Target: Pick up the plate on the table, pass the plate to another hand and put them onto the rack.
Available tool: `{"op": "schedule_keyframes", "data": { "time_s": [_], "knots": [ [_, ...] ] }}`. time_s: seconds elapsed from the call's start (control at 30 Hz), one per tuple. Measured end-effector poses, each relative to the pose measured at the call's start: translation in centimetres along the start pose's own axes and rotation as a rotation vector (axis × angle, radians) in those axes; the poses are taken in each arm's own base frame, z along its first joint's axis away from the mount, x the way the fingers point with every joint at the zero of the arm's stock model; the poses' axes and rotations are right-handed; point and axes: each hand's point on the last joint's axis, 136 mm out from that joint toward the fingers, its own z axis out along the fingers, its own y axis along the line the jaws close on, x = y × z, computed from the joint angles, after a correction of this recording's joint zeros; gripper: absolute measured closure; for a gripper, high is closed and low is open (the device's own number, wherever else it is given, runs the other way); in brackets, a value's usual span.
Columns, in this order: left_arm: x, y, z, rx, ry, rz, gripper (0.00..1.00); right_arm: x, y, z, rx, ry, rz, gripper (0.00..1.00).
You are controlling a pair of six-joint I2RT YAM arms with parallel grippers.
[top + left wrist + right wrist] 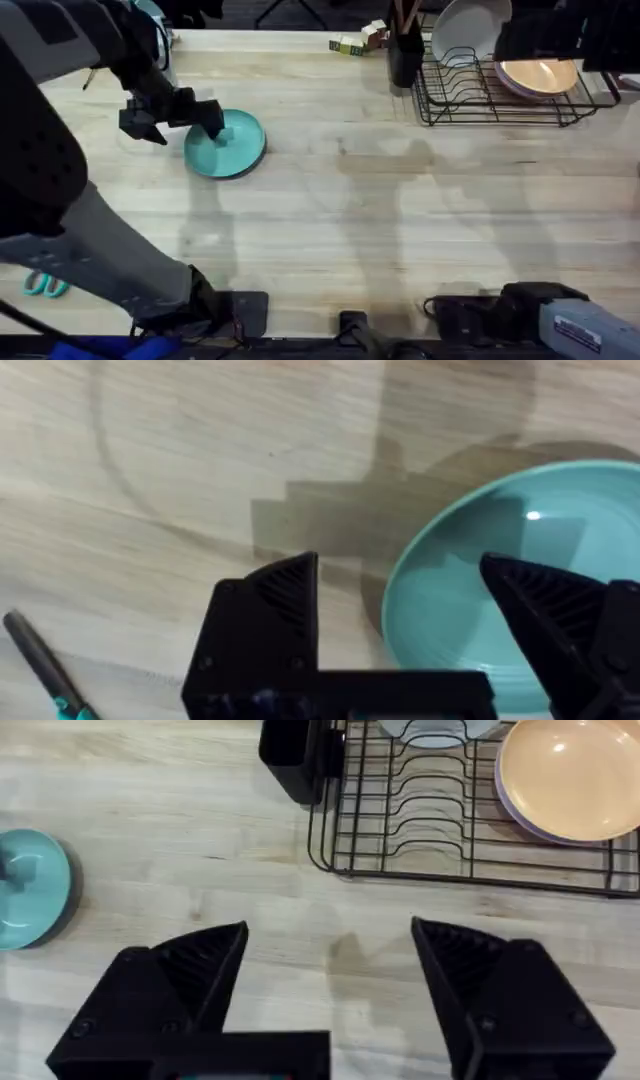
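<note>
Left tool released, jaws spread astride left rim of plate: one finger over bare worktop, other over plate's inner face. Plate flat, far-left on worktop, not lifted. Advised: lower until outer finger slips under rim, clench on edge only, then lift level to avoid sliding. Right tool released, hovering above worktop just near of rack, well right of plate. Rack, far right, already carrying white plate and peach plate; middle slots free for handover drop.
</note>
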Motion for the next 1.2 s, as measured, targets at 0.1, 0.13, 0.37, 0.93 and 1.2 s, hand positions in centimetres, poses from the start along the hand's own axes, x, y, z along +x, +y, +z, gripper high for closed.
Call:
{"op": "schedule_keyframes", "data": {
  "time_s": [0.1,0.13,0.37,0.93,1.2],
  "knots": [
    [0.0,0.0,0.4,0.018,0.005,-0.008,0.007,0.0,0.0,0.0,0.0,0.0,0.0,0.009],
    [0.0,0.0,0.4,0.027,0.007,-0.013,0.007,0.0,0.0,0.0,0.0,0.001,0.0,0.009],
    [-0.1,-0.4,0.9,0.127,0.021,-0.046,0.207,0.0,0.0,0.3,0.0,0.007,0.001,0.009],
    [-1.0,-0.1,0.6,0.174,-0.011,-0.081,0.948,0.3,-0.2,1.1,0.001,0.033,0.004,0.009],
    [-0.7,-1.2,-0.4,0.231,0.04,-0.08,0.96,0.2,-0.2,1.1,0.001,0.031,0.004,0.009]
  ]
}}
